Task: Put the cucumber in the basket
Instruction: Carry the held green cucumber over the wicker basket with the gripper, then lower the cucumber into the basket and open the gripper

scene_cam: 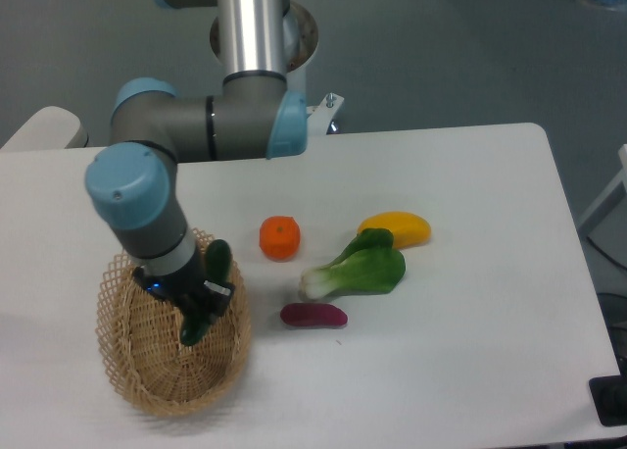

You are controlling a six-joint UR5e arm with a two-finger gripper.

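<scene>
The arm reaches down over the left part of the table (470, 174), wrist pointed into the basket (132, 371), which sits near the table's front left corner. The gripper (201, 307) is clenched on the cucumber (206, 292), gripping it near mid-length so the dark green body lies nearly level, far end sticking out behind the fingers and near end out in front of them. That mid-length hold likely keeps the toy balanced and lets it clear the lacy rim on the way in. The cucumber is above the basket's interior, toward its right side; whether the near end already touches the weave cannot be told from this view. Judged state: transport looks done, release pending. The next move calls for a little more descent or simply opening the fingers; since the cucumber is held lying flat, it should drop and come to rest on the shallow floor. Risk: it may drop against the low right rim and roll out. The remaining items lie well apart to the right: an orange (279, 237), a yellow piece (397, 229), a leafy green (358, 269) and a purple vegetable (313, 316), all clear of the arm.
</scene>
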